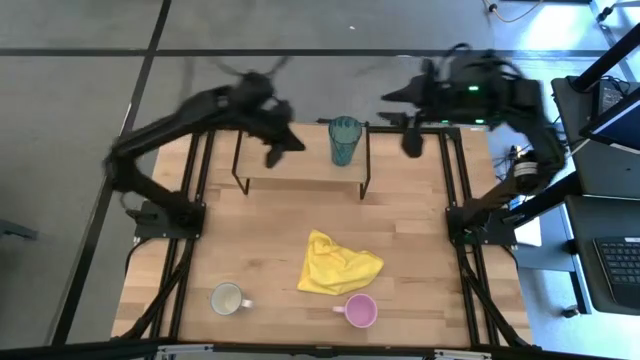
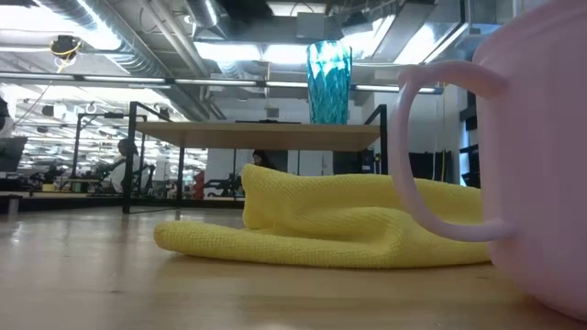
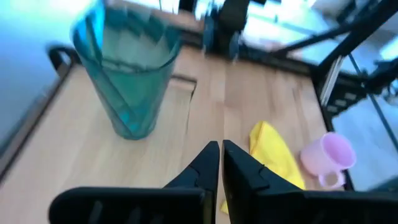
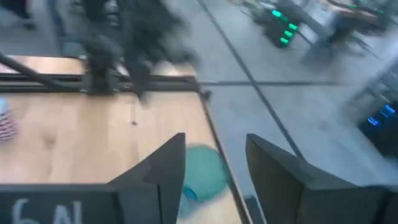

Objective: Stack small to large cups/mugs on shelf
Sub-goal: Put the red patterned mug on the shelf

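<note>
- I see the teal tumbler (image 1: 345, 140) upright on the shelf (image 1: 300, 168), right of centre.
- My left gripper (image 3: 220, 163) hovers beside it, fingers pressed together, holding nothing.
- My right gripper (image 4: 214, 163) is spread, moving near the shelf's right end.
- The pink mug (image 1: 360, 311) and white mug (image 1: 228, 298) sit on the near table.

Three cups: teal tumbler (image 1: 345, 140), pink mug (image 1: 360, 311), seemingly white mug (image 1: 228, 298); one shelf (image 1: 300, 166); one yellow cloth (image 1: 338, 265)

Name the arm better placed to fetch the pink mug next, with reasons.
Right, probably. The pink mug sits right of the table's middle, on the right gripper's side, and its fingers are open. The left gripper, fingers shut, hangs beside the teal tumbler.
</note>
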Action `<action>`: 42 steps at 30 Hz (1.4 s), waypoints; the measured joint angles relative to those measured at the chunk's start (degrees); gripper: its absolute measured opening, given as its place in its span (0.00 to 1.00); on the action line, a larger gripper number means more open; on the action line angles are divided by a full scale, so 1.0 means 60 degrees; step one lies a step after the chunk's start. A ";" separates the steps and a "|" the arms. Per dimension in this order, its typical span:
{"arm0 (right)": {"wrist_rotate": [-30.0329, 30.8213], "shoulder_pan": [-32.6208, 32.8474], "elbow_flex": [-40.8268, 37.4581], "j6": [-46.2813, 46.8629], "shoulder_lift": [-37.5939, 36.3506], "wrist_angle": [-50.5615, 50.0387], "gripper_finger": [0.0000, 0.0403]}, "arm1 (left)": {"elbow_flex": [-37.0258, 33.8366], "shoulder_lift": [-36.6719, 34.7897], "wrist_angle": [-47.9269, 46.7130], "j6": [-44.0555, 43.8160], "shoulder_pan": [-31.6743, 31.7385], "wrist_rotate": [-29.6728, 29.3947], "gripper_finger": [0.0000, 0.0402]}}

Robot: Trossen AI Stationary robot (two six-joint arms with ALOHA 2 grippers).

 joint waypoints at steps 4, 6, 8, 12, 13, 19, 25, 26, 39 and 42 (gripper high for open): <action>0.0717 0.0007 -0.0365 0.1091 -0.0702 -0.1018 0.42 | -0.0960 -0.1974 0.0032 -0.1002 -0.0871 -0.1584 0.03; 0.0755 0.0097 -0.0845 0.1810 -0.1008 -0.1313 0.42 | -0.1784 -0.2890 0.0090 -0.1810 -0.1443 -0.2288 0.03; 0.0779 0.0275 -0.1613 0.2426 -0.1360 -0.1376 0.42 | -0.2778 -0.3784 0.0248 -0.2830 -0.2150 -0.2900 0.03; 0.0655 0.0880 -0.3611 0.3792 -0.2031 -0.1243 0.42 | -0.4673 -0.5270 0.0669 -0.5053 -0.3747 -0.3970 0.03; 0.0588 0.1019 -0.4150 0.4132 -0.2195 -0.1207 0.42 | -0.5043 -0.5557 0.0848 -0.5598 -0.4139 -0.4304 0.03; 0.0042 0.1814 -0.6911 0.6372 -0.3253 -0.0830 0.42 | -0.6306 -0.6167 0.1212 -0.7548 -0.5994 -0.5097 0.03; -0.0232 0.2760 -0.8892 0.8145 -0.4105 0.0579 0.42 | -0.6763 -0.5995 0.1237 -0.8309 -0.7065 -0.4923 0.03; -0.0270 0.2932 -0.9129 0.8374 -0.4160 0.0916 0.42 | -0.6763 -0.5945 0.1401 -0.8382 -0.7186 -0.4926 0.03; -0.0930 0.4827 -0.9628 0.7571 -0.3022 0.4312 0.42 | -0.6239 -0.5085 0.4012 -0.8891 -0.9377 -0.4646 0.00; -0.0128 0.5112 -0.9241 0.7098 -0.2667 0.5170 0.42 | -0.5281 -0.4472 0.3861 -0.8206 -0.9766 -0.4895 0.00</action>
